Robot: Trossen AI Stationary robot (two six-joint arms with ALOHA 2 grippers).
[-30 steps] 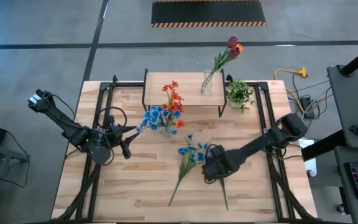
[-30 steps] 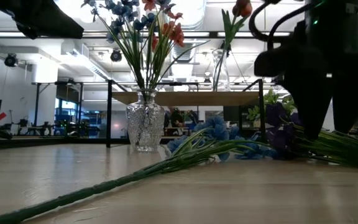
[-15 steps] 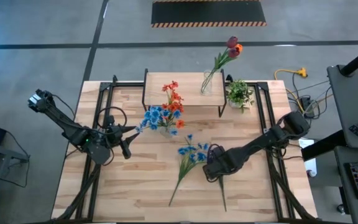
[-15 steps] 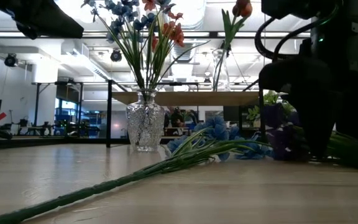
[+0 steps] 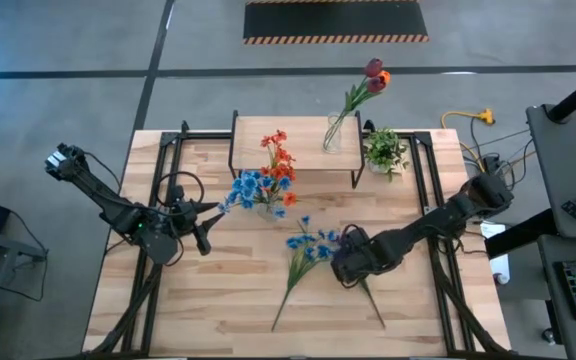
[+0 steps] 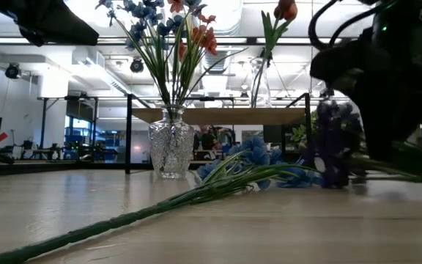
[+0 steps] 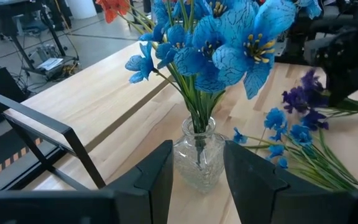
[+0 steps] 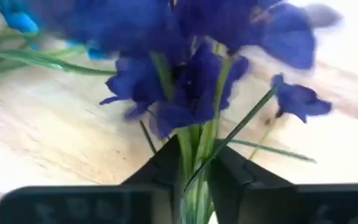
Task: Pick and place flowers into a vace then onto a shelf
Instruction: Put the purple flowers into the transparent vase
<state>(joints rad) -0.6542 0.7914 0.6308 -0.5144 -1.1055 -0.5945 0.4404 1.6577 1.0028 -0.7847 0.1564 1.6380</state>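
Observation:
Purple flowers (image 8: 191, 81) rise in front of my right gripper (image 8: 194, 180), which is shut on their green stems at the table's middle right (image 5: 348, 262). In the low view the lowest purple heads (image 6: 335, 139) still touch the tabletop. A blue flower spray (image 5: 306, 252) lies flat on the table beside them. A glass vase (image 7: 197, 163) with blue and orange flowers stands on the table in front of the shelf (image 5: 296, 150). My left gripper (image 7: 197, 186) is open and points at this vase from the left without touching it. A second vase with red tulips (image 5: 334, 135) stands on the shelf. My right gripper pinches the bundle of green stems (image 8: 192, 158) between its two fingers, just below the purple heads. It comes from the table's right side, slanting down. The lowest heads still rest on the table, and the long stem trails to its lower end (image 5: 380, 322) near the table's front edge.
A small potted green plant (image 5: 385, 152) stands right of the shelf. The blue spray's long stem (image 6: 123, 218) runs toward the table's near edge. Black frame rails (image 5: 168, 160) run along the left and right sides of the table.
My right gripper has shut on the purple flowers' stems. The lowest purple heads are still on the table, and the stem's lower end has swung toward the table's right edge.

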